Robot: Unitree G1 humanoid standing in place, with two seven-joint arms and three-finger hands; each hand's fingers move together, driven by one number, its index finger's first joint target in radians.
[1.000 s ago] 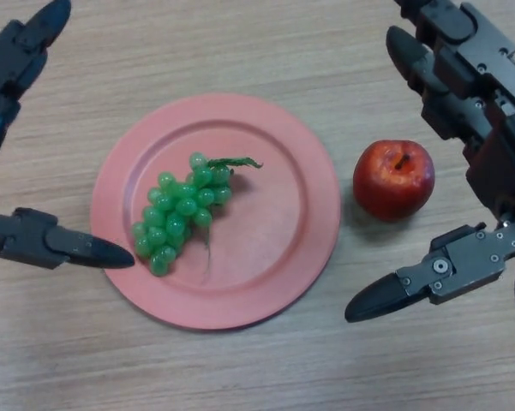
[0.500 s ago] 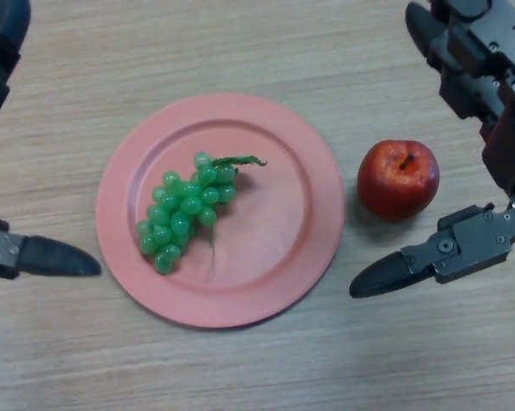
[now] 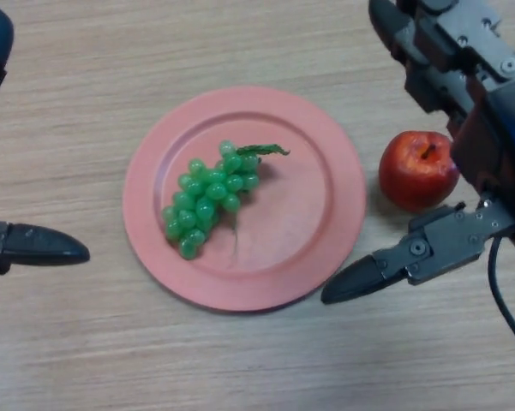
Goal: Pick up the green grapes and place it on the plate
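A bunch of green grapes [image 3: 207,199] lies on the left half of a pink plate [image 3: 326,205] in the middle of the wooden table, stem toward the upper right. My left hand [image 3: 26,244] shows at the left edge, open, its fingers well clear of the plate and holding nothing. My right hand [image 3: 463,128] is at the right, open around a wide gap; its thumb tip [image 3: 351,281] reaches the plate's lower right rim.
A red apple [image 3: 418,169] sits on the table just right of the plate, inside the span between my right hand's thumb and fingers, untouched.
My left hand has drawn back to the left, away from the plate. Plate, grapes and apple appear shifted right in view, and my right hand now sits nearer the plate.
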